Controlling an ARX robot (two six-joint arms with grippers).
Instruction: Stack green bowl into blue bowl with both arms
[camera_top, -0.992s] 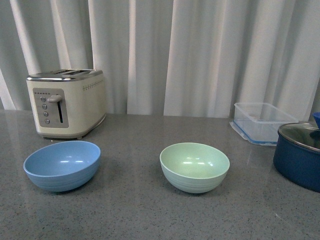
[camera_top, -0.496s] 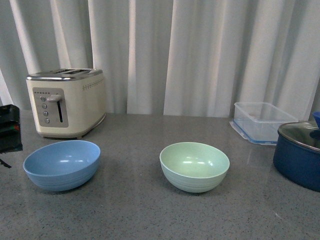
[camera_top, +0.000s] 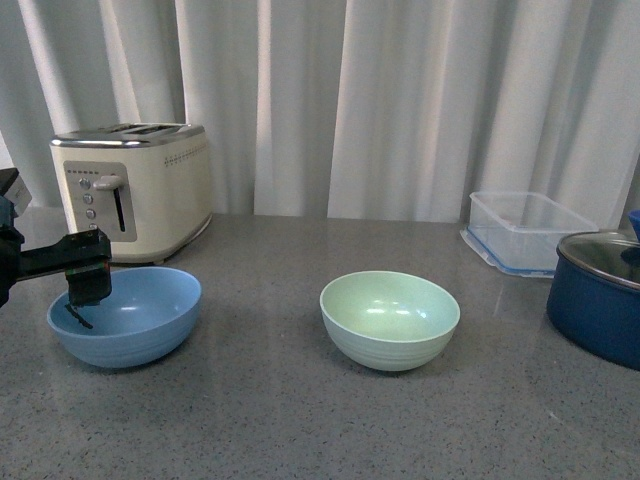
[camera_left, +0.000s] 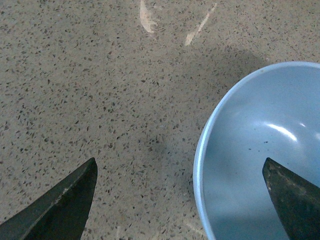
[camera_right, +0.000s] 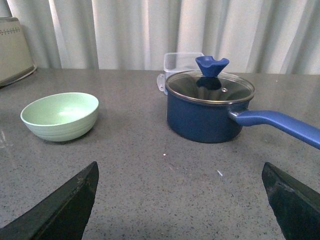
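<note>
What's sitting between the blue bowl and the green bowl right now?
Nothing. In the front view, only bare speckled grey countertop separates the blue bowl from the green bowl.

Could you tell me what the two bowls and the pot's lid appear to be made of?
I'd say the green bowl and the blue bowl are matte plastic or composite, given soft highlights and moulded rings; the pot's lid looks like see-through glass with a shiny metal rim.

Grey speckled counter (camera_top: 280, 430) before pleated white curtains (camera_top: 400, 100)
</note>
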